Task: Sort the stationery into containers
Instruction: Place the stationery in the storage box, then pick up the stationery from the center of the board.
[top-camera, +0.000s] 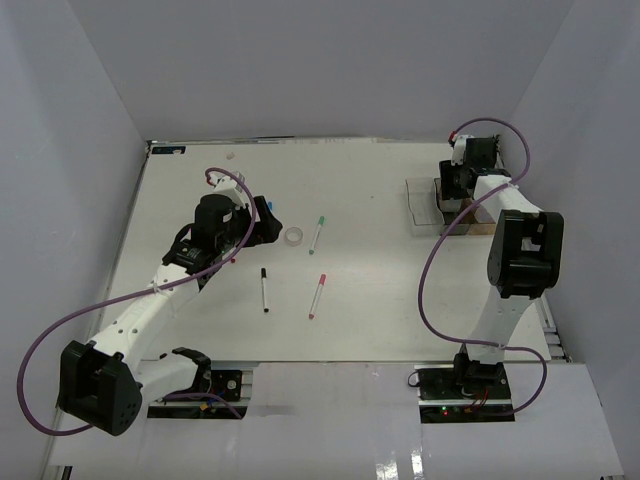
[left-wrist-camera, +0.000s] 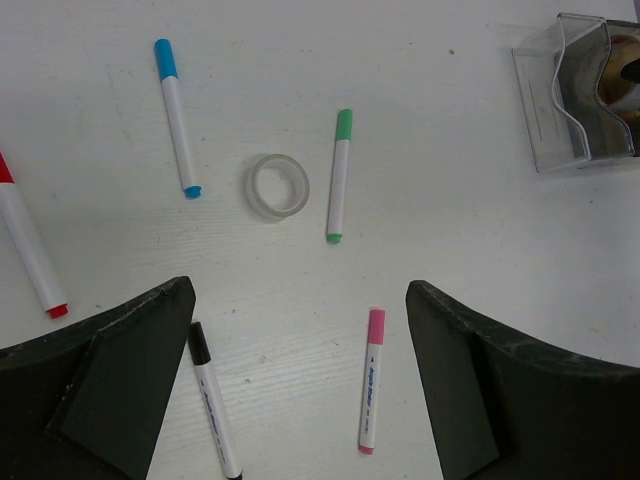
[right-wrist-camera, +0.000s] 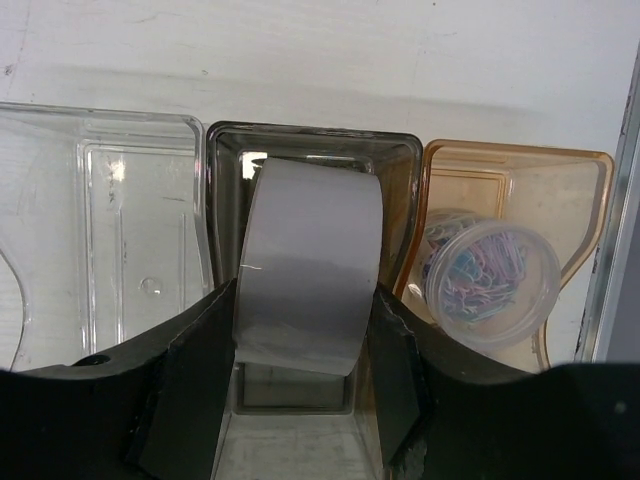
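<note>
Grey tape roll (right-wrist-camera: 308, 265) is sitting clamped in our right gripper (right-wrist-camera: 303, 335) at centre frame over the smoky grey bin (right-wrist-camera: 310, 140), so we are risking it catching the narrow rim on release, while our left gripper (left-wrist-camera: 300, 300) is hanging wide open.

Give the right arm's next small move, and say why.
Probably open the jaws and let go. The right gripper has the grey tape roll clamped between its fingers, right over the smoky grey bin. In the wrist view the roll sits within that bin's walls, so releasing should drop it inside.
</note>
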